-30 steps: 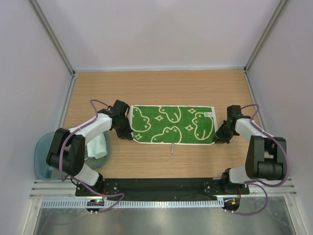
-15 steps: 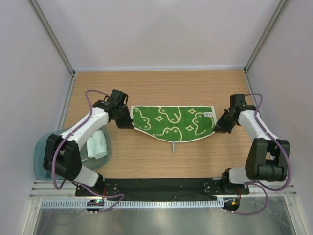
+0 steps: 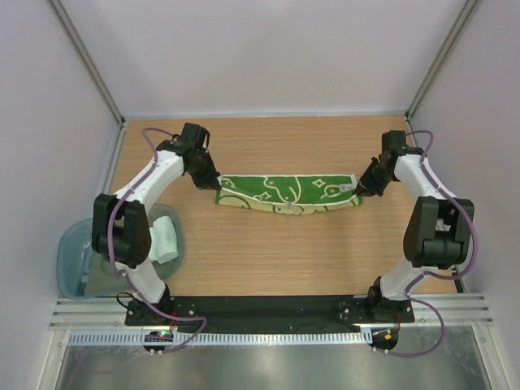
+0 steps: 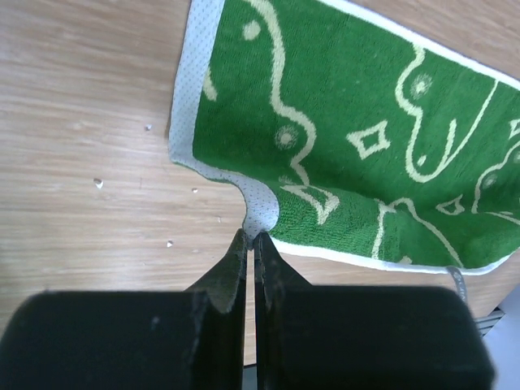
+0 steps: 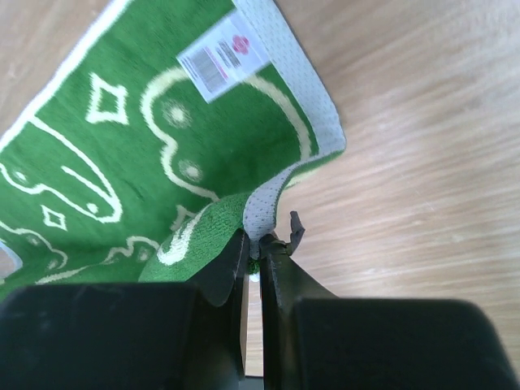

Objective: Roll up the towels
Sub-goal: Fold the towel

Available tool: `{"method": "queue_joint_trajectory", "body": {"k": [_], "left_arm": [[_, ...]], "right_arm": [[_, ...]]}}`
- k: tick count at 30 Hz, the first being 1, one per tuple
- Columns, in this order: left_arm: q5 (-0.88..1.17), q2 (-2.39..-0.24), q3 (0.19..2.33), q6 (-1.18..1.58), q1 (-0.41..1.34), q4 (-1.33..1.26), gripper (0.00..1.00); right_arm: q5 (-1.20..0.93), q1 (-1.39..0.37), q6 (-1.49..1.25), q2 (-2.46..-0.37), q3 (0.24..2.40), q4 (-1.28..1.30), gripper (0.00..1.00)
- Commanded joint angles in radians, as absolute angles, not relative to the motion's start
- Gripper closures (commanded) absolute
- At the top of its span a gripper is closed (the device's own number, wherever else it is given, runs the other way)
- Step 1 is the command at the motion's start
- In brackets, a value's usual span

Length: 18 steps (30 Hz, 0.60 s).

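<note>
Bright, even light casts only faint shadows.

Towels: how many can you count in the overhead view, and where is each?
2. The green patterned towel is held stretched across the middle between the two arms; the pale mint towel sits in the plastic bin at left. Others might hide beneath it.

Print on green towel (image 5: 122, 138) label (image 5: 223, 55): illegible

A green towel (image 3: 284, 191) with cream outline doodles and stars, white mesh edging, white label with a red mark; pale mint towel (image 3: 165, 240); translucent teal-grey bin (image 3: 71, 264); light wood-grain tabletop (image 3: 268, 260).
</note>
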<state>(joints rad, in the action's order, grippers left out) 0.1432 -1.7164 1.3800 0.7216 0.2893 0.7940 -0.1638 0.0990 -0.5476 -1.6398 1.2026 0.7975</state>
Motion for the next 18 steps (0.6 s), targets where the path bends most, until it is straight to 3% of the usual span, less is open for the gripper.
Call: {"method": "queue_joint_trajectory", "body": {"k": [1, 18], "left_arm": [[0.169, -1.752, 1.451, 0.696, 0.276, 0.822, 1.0], [0.16, -1.914, 1.584, 0.684, 0.245, 0.83, 1.0]], "right_arm": [[-0.178, 0.1, -0.541, -1.669, 1.301, 0.815, 0.94], [-0.192, 0.1, -0.571, -1.871, 1.522, 0.848, 0.95]]}}
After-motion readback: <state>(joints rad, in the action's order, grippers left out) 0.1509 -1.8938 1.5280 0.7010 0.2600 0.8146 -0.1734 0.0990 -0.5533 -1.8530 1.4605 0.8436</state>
